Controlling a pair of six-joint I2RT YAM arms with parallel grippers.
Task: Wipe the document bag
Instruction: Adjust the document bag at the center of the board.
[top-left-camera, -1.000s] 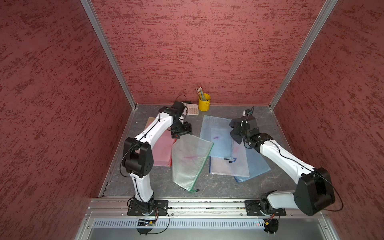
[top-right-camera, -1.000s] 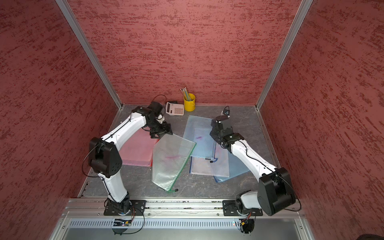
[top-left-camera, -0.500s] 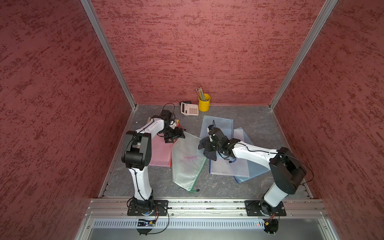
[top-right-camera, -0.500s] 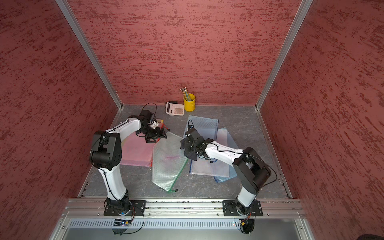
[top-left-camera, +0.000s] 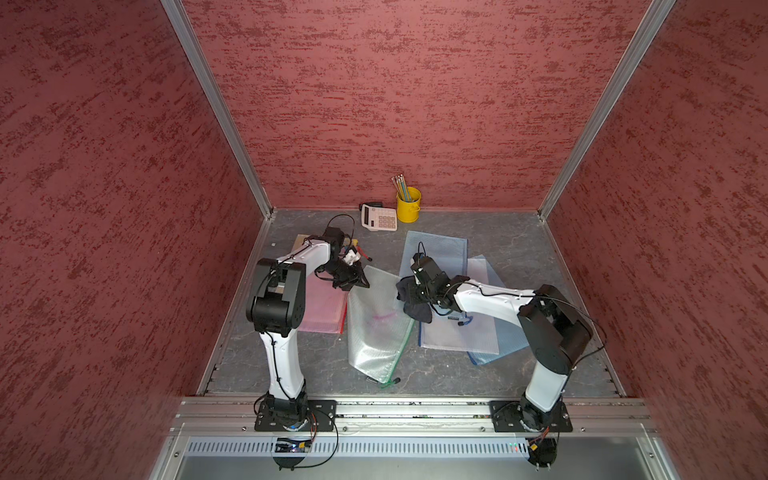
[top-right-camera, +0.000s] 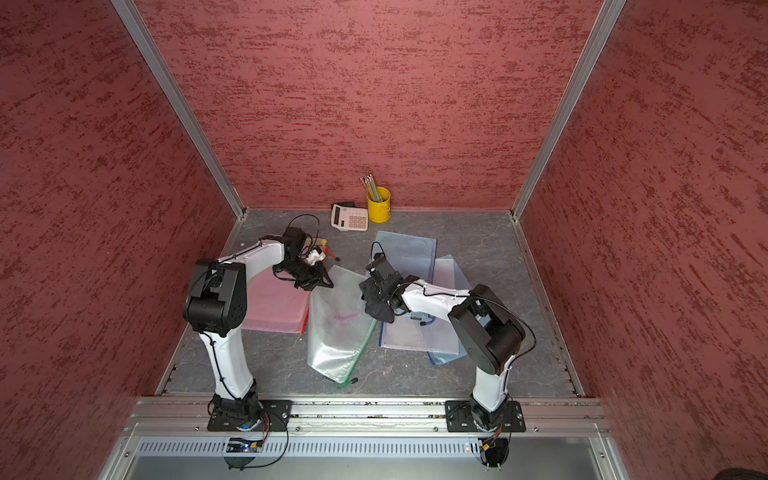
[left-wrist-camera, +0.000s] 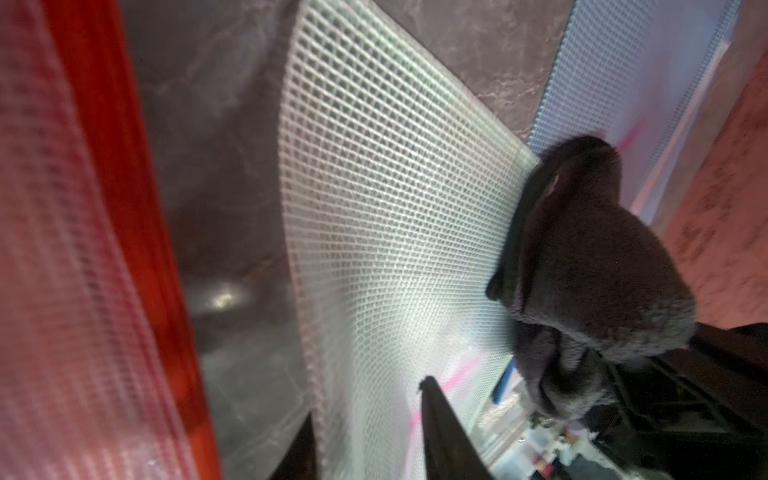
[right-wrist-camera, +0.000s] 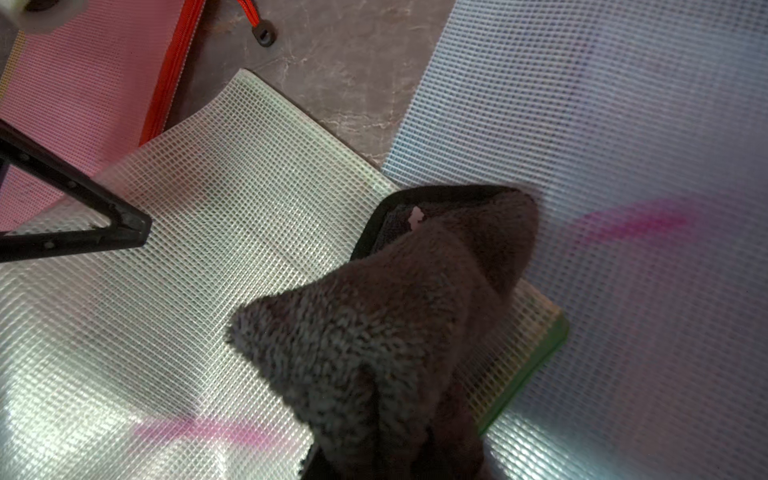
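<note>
Red textured walls box in a grey marbled floor. At 9 o'clock lies a pink pouch with a red zip. Just beside it, the left gripper straddles the 11 o'clock corner of the document bag. This is the clear mesh bag with a green zip, lying mid-floor. The jaws stand narrow about its edge, but I cannot tell whether they actually pinch it. A pink streak crosses the bag's middle.

At the bag's 2 o'clock edge the right gripper is clamped on a dark cloth. The cloth hangs over that edge and over the blue pouches at 3 o'clock.

The step in hand looks like bracing the bag and setting the cloth to it. The next move calls for drawing the cloth toward 8 o'clock across the streak. It should press flat with the corner pinned, so the thin bag does not slide.
</note>
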